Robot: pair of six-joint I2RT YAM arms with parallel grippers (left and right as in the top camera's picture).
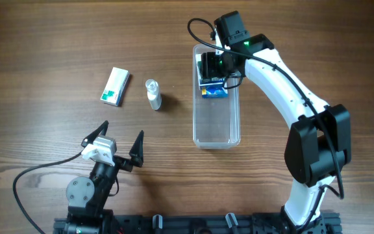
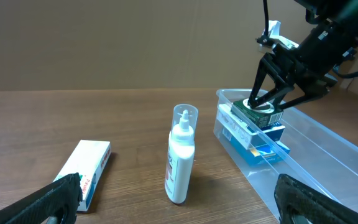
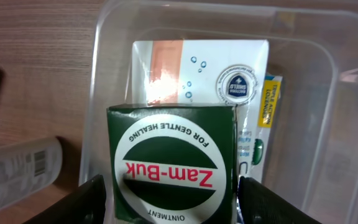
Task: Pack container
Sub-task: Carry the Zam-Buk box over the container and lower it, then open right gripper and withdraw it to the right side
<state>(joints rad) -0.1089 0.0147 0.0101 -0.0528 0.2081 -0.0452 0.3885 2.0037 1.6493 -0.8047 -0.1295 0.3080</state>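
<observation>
Wooden table [image 1: 44, 39] shows bare grain around the container [image 1: 217, 127], whose half nearer me is free. My right pincer [image 1: 213, 68] straddles the "Zam-Buk" ointment box [image 3: 173, 165], grip unclear; left pincer [image 1: 122, 130] gapes.

The clear, transparent plastic rectangular bin with rounded corners [image 1: 217, 133] stands upright and open-topped on the wooden table [image 1: 57, 39], a little toward 2 o'clock from the middle of the overhead view. It is long and narrow, its long axis running from 12 to 6 o'clock. At its 12 o'clock end it holds a white-and-blue flat carton [image 3: 191, 74] with a dark green cardboard box [image 3: 173, 162] over it, touching or just above.
</observation>
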